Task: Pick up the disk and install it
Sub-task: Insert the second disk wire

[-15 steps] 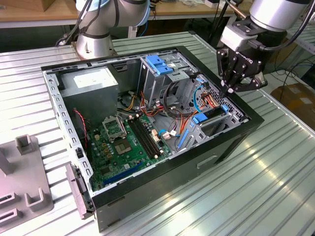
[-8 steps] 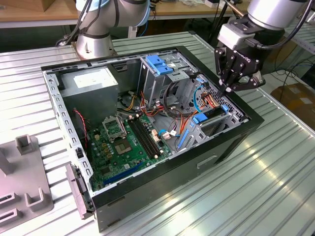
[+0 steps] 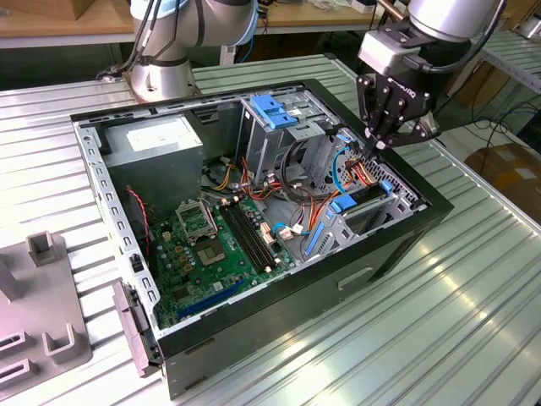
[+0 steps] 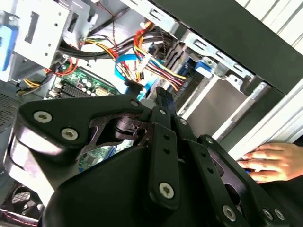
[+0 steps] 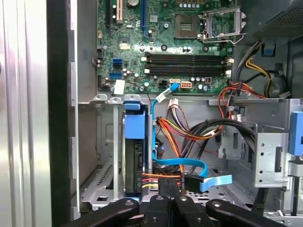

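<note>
We are seeing the disk [image 5: 134, 156], dark metal with a bright blue rail, sitting upright in the bay at the computer case's [image 3: 397, 245] front edge, while the gripper [image 3: 378, 142] is hovering closed above it.

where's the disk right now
The disk sits on edge in the drive bay at the case's front corner, on the exterior view's right, beside the bundle of cables and just below the claw.
</note>
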### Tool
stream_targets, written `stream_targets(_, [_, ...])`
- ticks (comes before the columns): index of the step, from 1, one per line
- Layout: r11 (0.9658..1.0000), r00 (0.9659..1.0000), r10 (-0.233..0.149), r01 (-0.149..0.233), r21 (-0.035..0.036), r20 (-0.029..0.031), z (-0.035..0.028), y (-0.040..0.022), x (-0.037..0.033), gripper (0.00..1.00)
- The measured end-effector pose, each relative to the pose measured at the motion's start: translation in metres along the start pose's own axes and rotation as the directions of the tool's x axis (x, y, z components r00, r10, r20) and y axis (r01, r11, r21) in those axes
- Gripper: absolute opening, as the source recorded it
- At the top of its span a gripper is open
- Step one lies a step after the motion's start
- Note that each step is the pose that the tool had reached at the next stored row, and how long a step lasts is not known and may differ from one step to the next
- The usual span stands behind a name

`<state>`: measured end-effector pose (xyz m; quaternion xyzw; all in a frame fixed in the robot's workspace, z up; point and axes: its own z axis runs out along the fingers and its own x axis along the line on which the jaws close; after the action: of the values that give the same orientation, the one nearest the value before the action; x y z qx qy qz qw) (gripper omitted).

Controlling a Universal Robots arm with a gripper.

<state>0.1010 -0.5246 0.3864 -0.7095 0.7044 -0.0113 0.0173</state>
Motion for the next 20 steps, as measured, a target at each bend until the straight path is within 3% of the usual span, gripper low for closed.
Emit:
stream_targets(5, [1.0000, 1.0000, -0.002, 0.002, -0.0001, -0.0001, -0.0001, 0.0014, -0.0209, 0.10])
stream_targets(9, [1.0000, 0.9999, -0.004, 0.004, -0.0002, -0.0117, -0.0043, 0.0018, -0.0332, 0.10])
stream_targets(10, [1.0000, 0.9999, -0.005, 0.005, -0.0003, -0.0146, -0.0048, 0.0023, -0.0347, 0.10])
stream_targets(14, [1.0000, 0.9999, -0.006, 0.006, -0.0002, -0.0153, -0.0050, 0.0076, -0.0348, 0.10])
stream_targets(16, [1.0000, 0.9997, -0.007, 0.007, 0.0003, -0.0239, -0.0051, 0.0086, -0.0348, 0.24])
stream_targets(17, [1.0000, 0.9996, -0.008, 0.008, 0.0003, -0.0268, -0.0050, 0.0088, -0.0348, 0.24])
stream_targets(18, [1.0000, 0.9994, -0.009, 0.009, 0.0005, -0.0323, -0.0051, 0.0094, -0.0348, 0.30])
stream_targets(20, [1.0000, 0.9990, -0.010, 0.010, 0.0005, -0.0434, -0.0051, 0.0097, -0.0348, 0.30])
